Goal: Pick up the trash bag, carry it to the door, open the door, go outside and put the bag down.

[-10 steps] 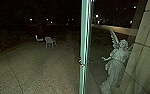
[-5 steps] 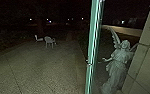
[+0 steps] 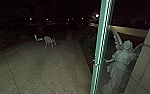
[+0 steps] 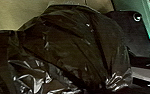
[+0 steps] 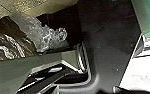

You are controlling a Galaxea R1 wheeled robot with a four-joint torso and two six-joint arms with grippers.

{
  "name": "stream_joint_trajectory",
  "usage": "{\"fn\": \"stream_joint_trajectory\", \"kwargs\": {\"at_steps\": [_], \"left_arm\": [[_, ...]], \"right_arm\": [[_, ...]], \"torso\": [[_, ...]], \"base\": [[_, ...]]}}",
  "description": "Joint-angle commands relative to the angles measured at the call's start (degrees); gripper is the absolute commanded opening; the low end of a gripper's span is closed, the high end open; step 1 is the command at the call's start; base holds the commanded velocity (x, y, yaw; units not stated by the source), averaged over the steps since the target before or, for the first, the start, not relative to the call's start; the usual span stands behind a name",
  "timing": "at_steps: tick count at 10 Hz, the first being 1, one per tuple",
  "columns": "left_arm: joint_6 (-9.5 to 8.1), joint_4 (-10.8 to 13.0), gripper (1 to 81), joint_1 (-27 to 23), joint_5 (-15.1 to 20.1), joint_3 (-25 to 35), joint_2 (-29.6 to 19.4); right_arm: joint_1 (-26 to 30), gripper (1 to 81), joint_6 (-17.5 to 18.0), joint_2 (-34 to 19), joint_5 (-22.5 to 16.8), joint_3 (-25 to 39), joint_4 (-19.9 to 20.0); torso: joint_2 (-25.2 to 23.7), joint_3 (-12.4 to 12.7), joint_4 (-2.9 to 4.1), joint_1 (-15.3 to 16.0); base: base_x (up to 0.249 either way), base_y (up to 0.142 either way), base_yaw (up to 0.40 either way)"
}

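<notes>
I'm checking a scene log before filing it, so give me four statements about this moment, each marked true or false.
1. The pale statue has wings. True.
2. In the head view, the statue is left of the green-tinted door edge. False: it is to the right.
3. The trash bag is dark. True.
4. The right-hand pale chair lies tipped over. False: it stands upright on the paving.

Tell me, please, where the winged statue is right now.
In the head view, the winged statue stands toward the right side, between the green-tinted edge of the glass door and the block wall.
</notes>
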Motion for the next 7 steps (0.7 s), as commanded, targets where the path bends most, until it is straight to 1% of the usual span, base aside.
{"fn": "stream_joint_trajectory", "kwargs": {"at_steps": [1,7], "left_arm": [[0.26,0.44,1.0,-3.04,3.08,0.03,-0.33],[0.26,0.35,1.0,-3.04,3.08,0.03,-0.33]], "right_arm": [[2.61,81.1,-0.04,0.15,-2.50,0.43,-0.51],[2.61,81.1,-0.04,0.15,-2.50,0.43,-0.43]], "torso": [[0.00,0.00,-0.02,0.00],[0.00,0.00,-0.02,-0.02]], "base": [[0.088,0.000,0.000],[0.088,0.000,0.000]]}}
